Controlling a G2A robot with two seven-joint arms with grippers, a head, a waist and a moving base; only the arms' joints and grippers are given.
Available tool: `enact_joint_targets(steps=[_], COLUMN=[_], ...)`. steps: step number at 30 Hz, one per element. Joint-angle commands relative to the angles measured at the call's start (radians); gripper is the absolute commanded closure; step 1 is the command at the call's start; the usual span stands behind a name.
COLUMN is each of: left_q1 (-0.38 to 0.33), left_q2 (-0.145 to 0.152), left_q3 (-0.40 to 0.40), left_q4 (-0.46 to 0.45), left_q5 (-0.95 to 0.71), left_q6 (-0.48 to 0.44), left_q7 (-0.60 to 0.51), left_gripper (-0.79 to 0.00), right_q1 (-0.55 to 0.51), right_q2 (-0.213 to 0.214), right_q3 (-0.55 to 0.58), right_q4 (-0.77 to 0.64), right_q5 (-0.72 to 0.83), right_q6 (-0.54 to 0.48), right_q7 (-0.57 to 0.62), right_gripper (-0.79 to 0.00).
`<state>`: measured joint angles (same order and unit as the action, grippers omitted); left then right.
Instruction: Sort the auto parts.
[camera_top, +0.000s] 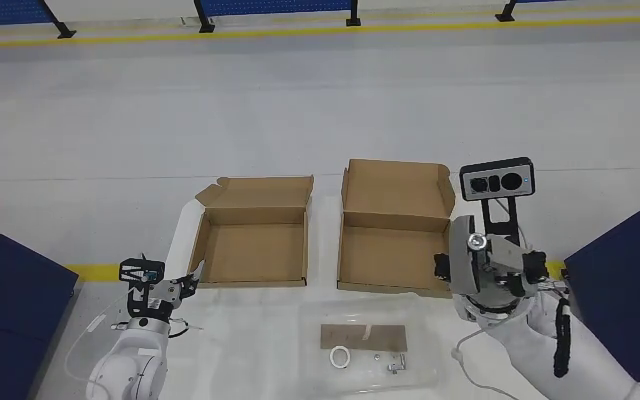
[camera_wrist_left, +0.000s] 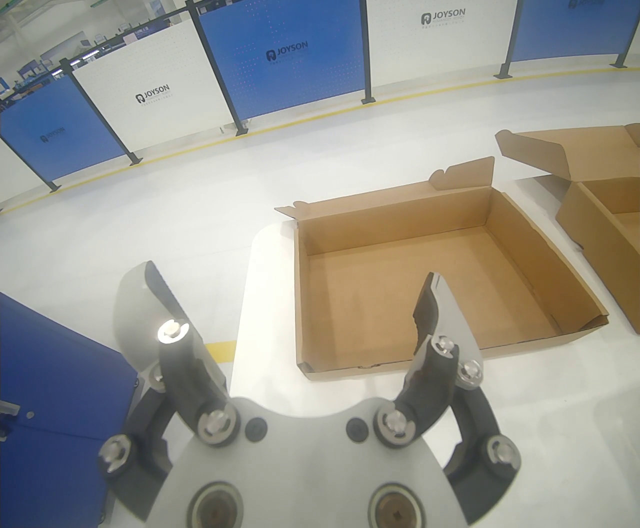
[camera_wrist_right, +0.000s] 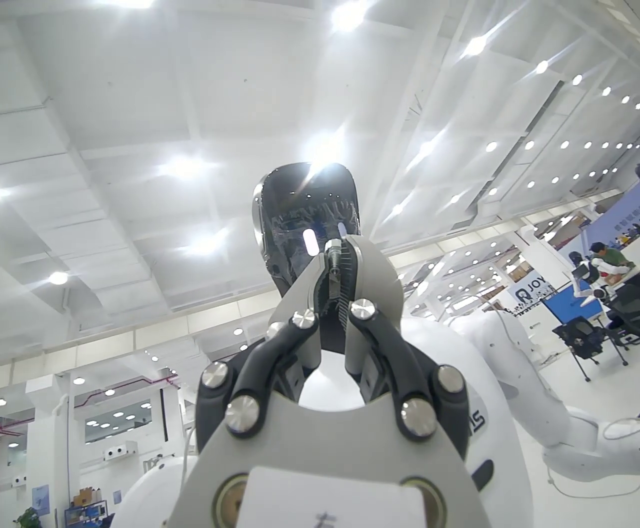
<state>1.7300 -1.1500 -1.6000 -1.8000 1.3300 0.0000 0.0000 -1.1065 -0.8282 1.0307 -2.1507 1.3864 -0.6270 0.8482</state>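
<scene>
My right claw (camera_wrist_right: 338, 252) is turned up toward the ceiling, its two fingers pinched together on a small threaded metal bolt (camera_wrist_right: 333, 264) that stands upright between the tips. In the top view this right claw (camera_top: 482, 250) hangs just beside the front right corner of the right open brown cardboard box (camera_top: 392, 262).

My left claw (camera_wrist_left: 291, 286) has its fingers spread wide apart with nothing between them. In the top view it (camera_top: 192, 277) sits at the left edge of the white table (camera_top: 250, 320), just beside the front left corner of the left open brown cardboard box (camera_top: 250, 254), and through its own camera I look straight into that box (camera_wrist_left: 425, 295), with the right box (camera_wrist_left: 607, 220) off to the side.

The two boxes stand side by side, near but apart, lids folded back. Closer to me on the table lies a clear plastic bag (camera_top: 420, 375) with a flat brown cardboard strip (camera_top: 365, 337), a white ring (camera_top: 340, 356) and a few small metal parts (camera_top: 396, 366) too small to make out.
</scene>
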Motion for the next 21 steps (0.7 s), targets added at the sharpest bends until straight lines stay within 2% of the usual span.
enact_joint_targets(steps=[1, 10, 21], left_q1=[0.000, 0.000, 0.000], left_q2=[0.000, 0.000, 0.000], left_q3=[0.000, 0.000, 0.000], left_q4=[0.000, 0.000, 0.000], left_q5=[0.000, 0.000, 0.000], left_q6=[0.000, 0.000, 0.000], left_q7=[0.000, 0.000, 0.000], left_gripper=[-0.785, -0.785, -0.785], right_q1=[-0.004, -0.038, -0.069], right_q2=[-0.002, -0.017, -0.048], right_q3=[0.009, 0.062, 0.085], right_q4=[-0.007, -0.025, -0.037], right_q5=[-0.027, -0.153, -0.074], right_q6=[0.019, 0.074, 0.069], right_q7=[-0.021, -0.093, -0.063], right_gripper=[0.000, 0.000, 0.000])
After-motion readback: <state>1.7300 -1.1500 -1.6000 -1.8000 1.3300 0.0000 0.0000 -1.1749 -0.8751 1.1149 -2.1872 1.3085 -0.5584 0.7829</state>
